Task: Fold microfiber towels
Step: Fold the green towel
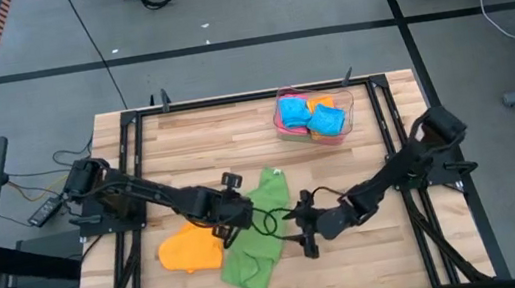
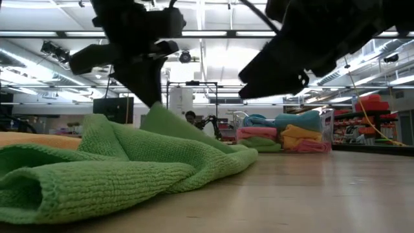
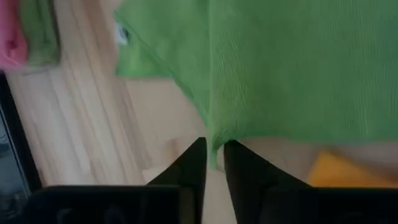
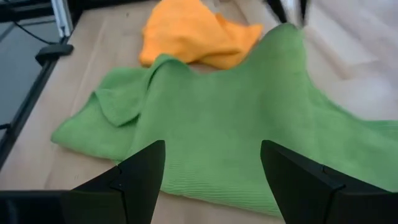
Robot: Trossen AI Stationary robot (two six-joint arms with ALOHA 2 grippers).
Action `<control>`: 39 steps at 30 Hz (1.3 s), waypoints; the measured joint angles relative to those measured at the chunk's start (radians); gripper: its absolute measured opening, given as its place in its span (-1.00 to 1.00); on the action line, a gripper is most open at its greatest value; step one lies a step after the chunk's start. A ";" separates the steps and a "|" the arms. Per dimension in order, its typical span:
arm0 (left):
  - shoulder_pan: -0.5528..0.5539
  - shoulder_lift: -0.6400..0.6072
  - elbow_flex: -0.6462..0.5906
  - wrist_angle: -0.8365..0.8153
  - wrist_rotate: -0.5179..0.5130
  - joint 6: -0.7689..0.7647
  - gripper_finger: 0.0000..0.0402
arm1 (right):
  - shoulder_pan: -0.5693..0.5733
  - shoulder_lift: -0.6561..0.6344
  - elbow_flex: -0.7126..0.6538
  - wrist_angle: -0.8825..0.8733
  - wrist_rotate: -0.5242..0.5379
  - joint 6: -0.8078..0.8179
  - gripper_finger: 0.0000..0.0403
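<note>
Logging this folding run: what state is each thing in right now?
Green microfiber towel: partly folded, edge pinched and lifted.
Orange microfiber towel: crumpled, beside the green one.
Clear plastic tray: holds a pile of towels.
Left gripper: shut on the green towel's edge.
Right gripper: open, over the green towel.

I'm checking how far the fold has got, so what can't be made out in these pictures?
- High view: the left gripper covers the spot where it meets the green towel.
- Low view: the green towel's bulk hides most of the orange towel.
- Low view: the tray contents are too far off to count.
- Left wrist view: the orange towel is cut off by the edge.
</note>
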 joint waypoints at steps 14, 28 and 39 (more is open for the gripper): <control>-0.114 0.000 0.091 -0.156 0.045 -0.010 -0.23 | -0.029 0.244 0.150 -0.089 -0.034 -0.092 0.35; -0.147 0.000 0.099 -0.001 0.164 -0.012 -0.36 | -0.224 0.011 0.153 -0.743 0.224 -0.254 0.35; -0.098 0.067 0.088 0.001 0.134 -0.200 -0.26 | -0.123 -0.217 0.155 -0.751 0.120 -0.091 0.35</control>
